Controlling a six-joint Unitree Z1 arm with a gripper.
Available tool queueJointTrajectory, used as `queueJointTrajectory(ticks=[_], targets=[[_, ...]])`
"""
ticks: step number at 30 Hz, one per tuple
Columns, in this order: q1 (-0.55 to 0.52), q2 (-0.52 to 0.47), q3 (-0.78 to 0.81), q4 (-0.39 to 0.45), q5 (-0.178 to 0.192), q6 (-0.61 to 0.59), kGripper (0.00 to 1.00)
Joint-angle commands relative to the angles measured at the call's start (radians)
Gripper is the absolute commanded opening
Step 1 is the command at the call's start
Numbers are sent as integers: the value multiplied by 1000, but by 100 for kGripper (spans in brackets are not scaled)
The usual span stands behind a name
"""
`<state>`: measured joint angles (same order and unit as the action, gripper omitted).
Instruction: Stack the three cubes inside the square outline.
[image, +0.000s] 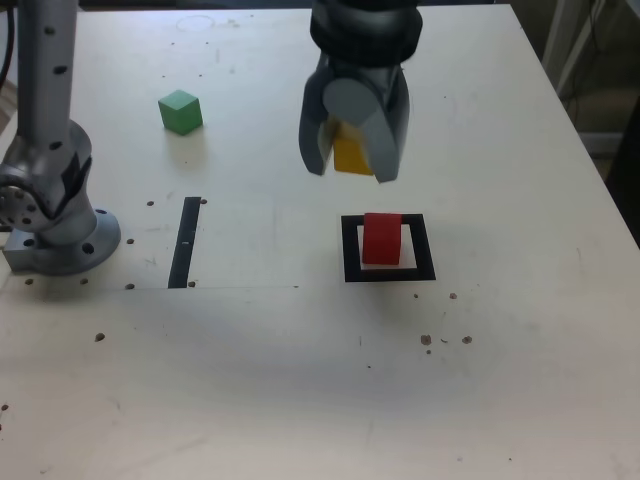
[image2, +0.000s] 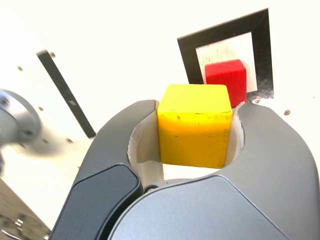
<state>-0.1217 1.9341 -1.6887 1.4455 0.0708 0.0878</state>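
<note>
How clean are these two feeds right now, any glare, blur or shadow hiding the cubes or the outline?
Exterior view: even light, soft shadows; gripper with yellow cube, red cube and green cube all readable, slightly soft. Wrist view: table blown out white; yellow cube sharp; arm base smeared at the edge; square outline clear.

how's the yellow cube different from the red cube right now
The yellow cube is clamped in the gripper above the table; the red cube rests inside the square outline, free of the gripper. They differ in colour. Both look like same-sized plain blocks.
</note>
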Motion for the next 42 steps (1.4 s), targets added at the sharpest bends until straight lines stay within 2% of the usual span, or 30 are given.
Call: queueJointTrajectory(ticks=[1, 9, 24, 33, 42], targets=[[-10, 9, 7, -16, -10, -115, 0], [-19, 28, 62, -110, -19, -179, 0], [-49, 64, 97, -158, -56, -195, 0], [-53, 65, 114, -175, -44, -197, 0], [-50, 83, 140, -225, -22, -195, 0]])
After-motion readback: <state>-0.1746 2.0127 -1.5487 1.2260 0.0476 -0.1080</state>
